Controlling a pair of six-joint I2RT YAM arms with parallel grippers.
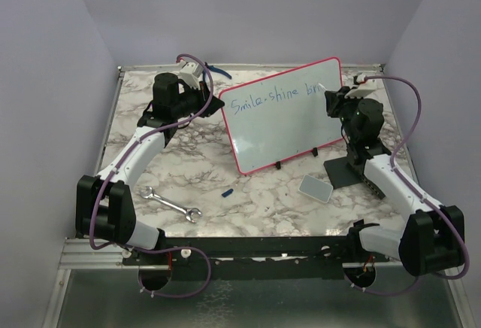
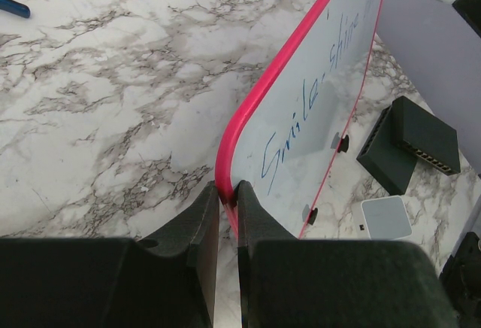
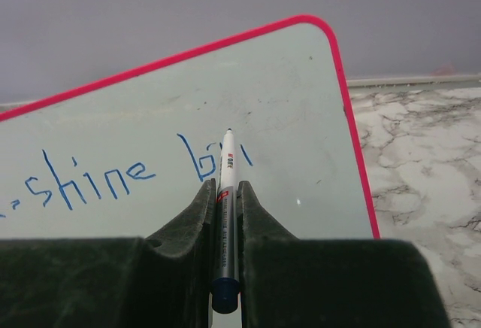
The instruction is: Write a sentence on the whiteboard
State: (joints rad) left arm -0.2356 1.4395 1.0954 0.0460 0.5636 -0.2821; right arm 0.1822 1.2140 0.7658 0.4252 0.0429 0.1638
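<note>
My left gripper (image 2: 228, 192) is clamped on the red frame at the left edge of the whiteboard (image 1: 282, 121). The board stands tilted on its feet on the marble table (image 1: 248, 200). My right gripper (image 3: 225, 189) is closed on the marker (image 3: 225, 215), tip on the board. The sentence (image 1: 274, 98) reads "Smile-shine bri". Wrench (image 1: 171, 205) and grey pad (image 1: 316, 188) lie in front of the board.
</note>
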